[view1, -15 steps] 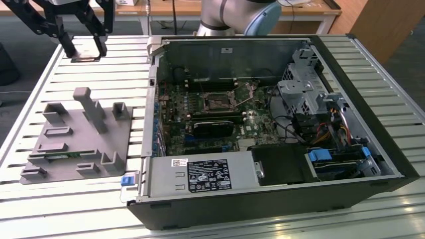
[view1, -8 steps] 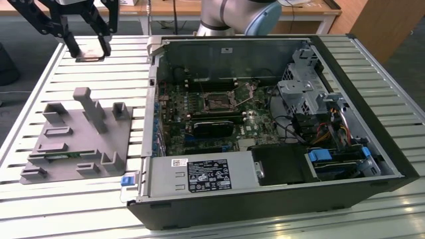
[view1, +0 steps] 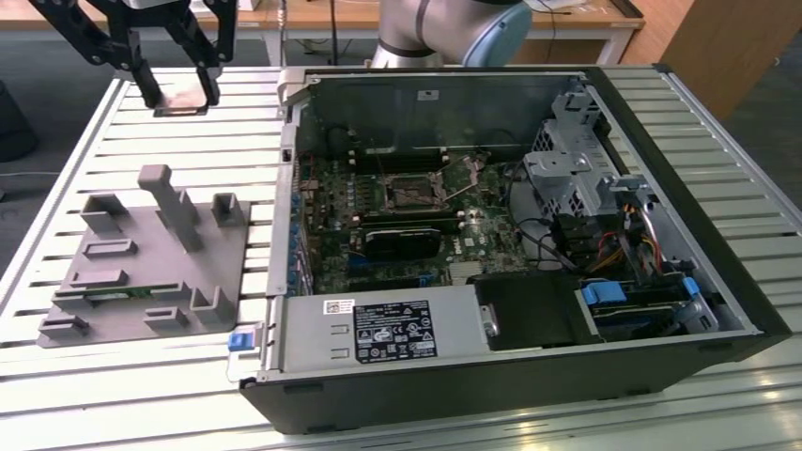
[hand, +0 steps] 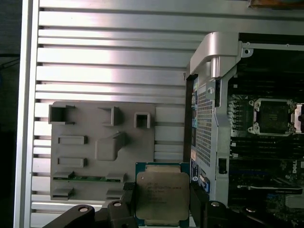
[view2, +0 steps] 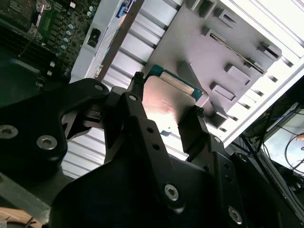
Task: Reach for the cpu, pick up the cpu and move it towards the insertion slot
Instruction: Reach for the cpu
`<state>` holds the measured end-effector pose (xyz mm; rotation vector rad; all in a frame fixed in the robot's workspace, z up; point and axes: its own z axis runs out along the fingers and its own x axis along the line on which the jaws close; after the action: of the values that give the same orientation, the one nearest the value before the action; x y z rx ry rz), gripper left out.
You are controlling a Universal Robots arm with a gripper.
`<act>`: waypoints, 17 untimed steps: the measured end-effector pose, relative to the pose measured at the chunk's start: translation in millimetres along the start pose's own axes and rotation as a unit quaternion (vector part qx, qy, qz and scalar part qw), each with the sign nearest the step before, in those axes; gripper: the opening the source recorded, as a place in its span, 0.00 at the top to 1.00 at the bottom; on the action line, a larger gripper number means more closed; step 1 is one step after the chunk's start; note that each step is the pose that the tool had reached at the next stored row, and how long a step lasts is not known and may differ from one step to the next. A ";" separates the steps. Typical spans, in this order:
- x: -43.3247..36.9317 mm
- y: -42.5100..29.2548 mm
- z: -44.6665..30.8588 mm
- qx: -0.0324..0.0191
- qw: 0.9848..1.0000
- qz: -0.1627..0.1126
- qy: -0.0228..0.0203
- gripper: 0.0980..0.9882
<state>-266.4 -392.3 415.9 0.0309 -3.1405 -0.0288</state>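
My gripper [view1: 180, 101] hangs high above the slatted table at the exterior view's far left, well clear of the open computer case. It is shut on the cpu [view1: 188, 93], a flat square chip with a silvery top and a thin rim. In both wrist views the cpu [hand: 161, 192] [view2: 168, 102] sits level between the two black fingers [hand: 197, 202], gripped by opposite edges. The insertion slot [view1: 411, 191] is a square metal-framed socket with a dark centre on the motherboard inside the case, also seen as the slot [hand: 274, 116] in the first wrist view.
A grey holder plate [view1: 138, 263] with upright pegs lies on the table [view1: 75, 395] below the gripper, a thin green strip [hand: 85, 178] resting in it. The case wall [view1: 291, 160] stands between gripper and motherboard. A black block [view1: 401, 242] lies just below the socket.
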 end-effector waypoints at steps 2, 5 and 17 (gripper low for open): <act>-2.3 0.1 0.0 0.000 1.000 0.000 0.000 0.50; -5.5 0.4 0.0 0.000 1.000 0.000 0.000 0.50; -17.5 1.7 0.0 0.000 1.000 0.000 0.000 0.50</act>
<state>-248.9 -390.3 415.9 0.0309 -3.1404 -0.0287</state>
